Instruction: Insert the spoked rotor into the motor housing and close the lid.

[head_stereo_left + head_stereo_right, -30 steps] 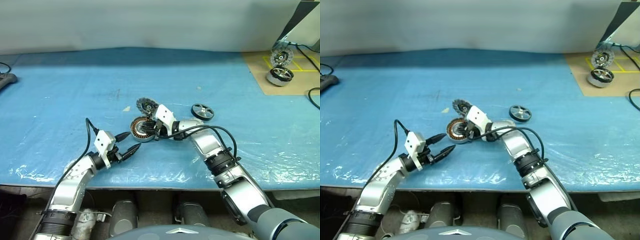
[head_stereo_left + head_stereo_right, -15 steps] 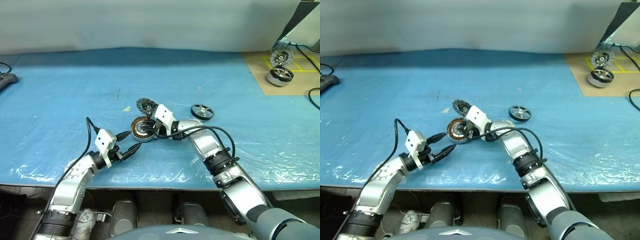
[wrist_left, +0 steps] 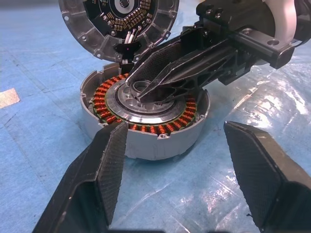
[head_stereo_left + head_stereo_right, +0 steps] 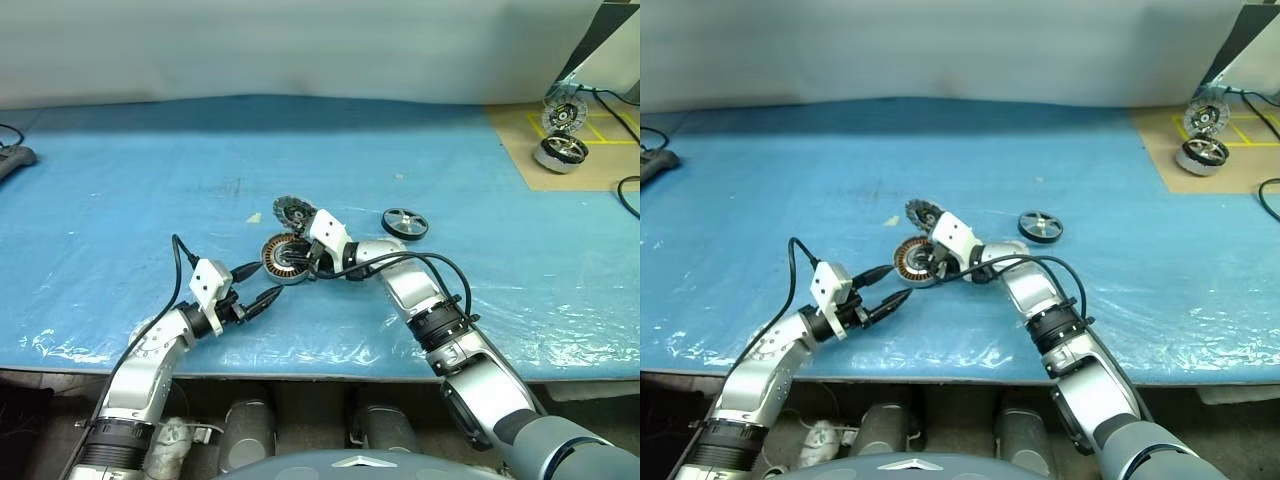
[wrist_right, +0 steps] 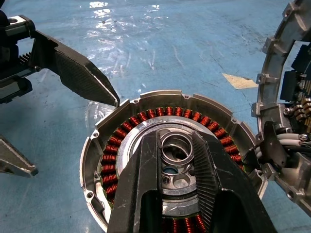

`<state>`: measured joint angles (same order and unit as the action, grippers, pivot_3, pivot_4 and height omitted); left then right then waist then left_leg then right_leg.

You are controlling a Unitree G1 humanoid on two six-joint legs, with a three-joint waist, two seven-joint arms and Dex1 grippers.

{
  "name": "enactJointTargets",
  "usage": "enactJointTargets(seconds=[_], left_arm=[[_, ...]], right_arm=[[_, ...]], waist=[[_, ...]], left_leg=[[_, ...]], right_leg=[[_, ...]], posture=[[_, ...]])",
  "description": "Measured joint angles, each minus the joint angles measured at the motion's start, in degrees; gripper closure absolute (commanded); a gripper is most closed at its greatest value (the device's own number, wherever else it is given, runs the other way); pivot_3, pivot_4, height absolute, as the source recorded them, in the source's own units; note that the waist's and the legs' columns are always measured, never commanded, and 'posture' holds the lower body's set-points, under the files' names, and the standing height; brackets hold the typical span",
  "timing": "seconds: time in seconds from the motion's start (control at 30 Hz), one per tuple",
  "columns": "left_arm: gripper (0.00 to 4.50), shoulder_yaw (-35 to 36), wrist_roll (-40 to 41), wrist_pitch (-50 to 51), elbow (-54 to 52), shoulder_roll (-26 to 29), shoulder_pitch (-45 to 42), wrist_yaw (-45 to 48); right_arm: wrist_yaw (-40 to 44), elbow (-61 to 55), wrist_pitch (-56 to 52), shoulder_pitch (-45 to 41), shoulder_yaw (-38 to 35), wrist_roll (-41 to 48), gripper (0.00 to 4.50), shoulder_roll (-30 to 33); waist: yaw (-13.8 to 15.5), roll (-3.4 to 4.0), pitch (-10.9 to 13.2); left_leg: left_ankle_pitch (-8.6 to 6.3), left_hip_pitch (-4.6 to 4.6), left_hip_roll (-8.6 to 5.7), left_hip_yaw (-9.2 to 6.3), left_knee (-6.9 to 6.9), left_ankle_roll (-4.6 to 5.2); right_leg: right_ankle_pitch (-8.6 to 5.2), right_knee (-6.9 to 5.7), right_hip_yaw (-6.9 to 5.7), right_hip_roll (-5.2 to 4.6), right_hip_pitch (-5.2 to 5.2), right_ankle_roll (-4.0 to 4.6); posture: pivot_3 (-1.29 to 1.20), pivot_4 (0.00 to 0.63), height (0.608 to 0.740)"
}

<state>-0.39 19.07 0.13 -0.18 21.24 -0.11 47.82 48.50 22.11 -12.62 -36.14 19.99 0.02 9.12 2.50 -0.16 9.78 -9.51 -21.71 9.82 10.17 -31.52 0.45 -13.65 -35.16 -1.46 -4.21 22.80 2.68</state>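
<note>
Motor housing point(image 4: 283, 259) sits on the blue-covered tabletop point(image 4: 120, 200), roughly mid-width and nearer the front edge than the back. In the head views its right side is partly covered by the right claw point(image 4: 303, 262), so the windings show only as a copper arc. The right wrist view gives the detail: a copper winding ring around a silver centre with a raised hub point(image 5: 176, 148), and the right claw's two black fingers point(image 5: 141, 194) drawn narrow on either side of that hub. Whether the pads actually press the hub cannot be told.

The lid point(image 4: 293, 211) stands tilted just behind the housing, toward the back edge. It is cut off at the frame border in both wrist views. The left wrist view shows its inner face point(image 3: 119, 22) with dark contact strips and thin wires running down to the housing; the head views give only a small ribbed disc.

Spoked rotor point(image 4: 405, 223) lies flat on the tabletop, well apart from both claws, on the right side of the housing beyond the right forearm.

Left claw point(image 4: 258, 290) hovers near the front edge, fingers spread wide, empty, pointing at the housing and just short of it.

Toward the back right corner: one other drum motor, its lid standing open, on a brown sheet, too small for detail.
</note>
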Motion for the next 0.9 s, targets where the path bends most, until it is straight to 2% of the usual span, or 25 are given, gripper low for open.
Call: enactJointTargets(seconds=[0.1, 0.13, 0.37, 0.7, 0.8, 0.9], left_arm=[[1.10, 0.0, -0.2, -3.6, 4.6, -0.5, -1.0, 1.2], [1.10, 0.0, -0.6, -5.0, 8.9, -0.6, -1.6, 1.9], [1.10, 0.1, -1.5, -13.9, 19.6, -1.9, -5.7, 5.2], [1.10, 0.6, 0.0, -17.6, 22.7, -1.4, -6.3, 8.5], [1.10, 1.0, 0.7, -16.4, 22.4, -1.0, -6.4, 8.9], [1.10, 1.0, 1.1, -14.5, 21.4, -0.5, -6.6, 8.9]], right_arm=[[0.2, 0.2, 0.1, 0.0, 0.0, 0.0, 3.94, 0.2], [0.1, 0.2, 0.1, 0.0, 0.2, -0.1, 3.59, 0.2], [0.0, -0.6, 0.4, 1.1, 0.5, -0.4, 1.34, 0.4], [1.9, -6.4, -9.2, 2.5, -4.1, 7.0, 1.34, 0.1], [1.7, -9.6, -11.8, 2.0, -6.5, 10.0, 2.24, -0.8], [0.8, -10.5, -13.1, 0.4, -8.0, 11.8, 3.35, -2.7]], waist=[[0.0, 0.01, 0.0], [0.0, 0.03, 0.0], [0.4, 0.13, -0.1], [0.4, 0.16, -0.1], [0.3, 0.16, -0.1], [0.3, 0.16, -0.1]], left_leg=[[0.00, 0.16, 0.00, 0.00, 0.00, 0.00], [0.00, 0.20, 0.00, 0.00, 0.01, 0.00], [-0.01, 0.61, -0.01, -0.01, 0.23, -0.01], [0.00, 0.47, 0.00, 0.03, 0.39, -0.01], [0.00, 0.48, 0.01, 0.04, 0.43, -0.02], [0.00, 0.45, 0.01, 0.04, 0.47, -0.02]], right_leg=[[0.00, 0.00, 0.00, 0.00, -0.16, 0.00], [0.00, 0.00, 0.02, 0.00, -0.18, -0.01], [-0.01, 0.15, 0.02, -0.01, -0.55, -0.02], [-0.01, 0.29, 0.01, 0.00, -0.40, -0.01], [-0.01, 0.28, 0.01, 0.01, -0.36, -0.01], [-0.01, 0.28, 0.01, 0.01, -0.30, -0.01]], posture=[[0.00, 0.150, 0.740], [0.00, 0.150, 0.740], [0.00, 0.150, 0.740], [0.00, 0.150, 0.740], [0.00, 0.150, 0.740], [0.00, 0.150, 0.740]])
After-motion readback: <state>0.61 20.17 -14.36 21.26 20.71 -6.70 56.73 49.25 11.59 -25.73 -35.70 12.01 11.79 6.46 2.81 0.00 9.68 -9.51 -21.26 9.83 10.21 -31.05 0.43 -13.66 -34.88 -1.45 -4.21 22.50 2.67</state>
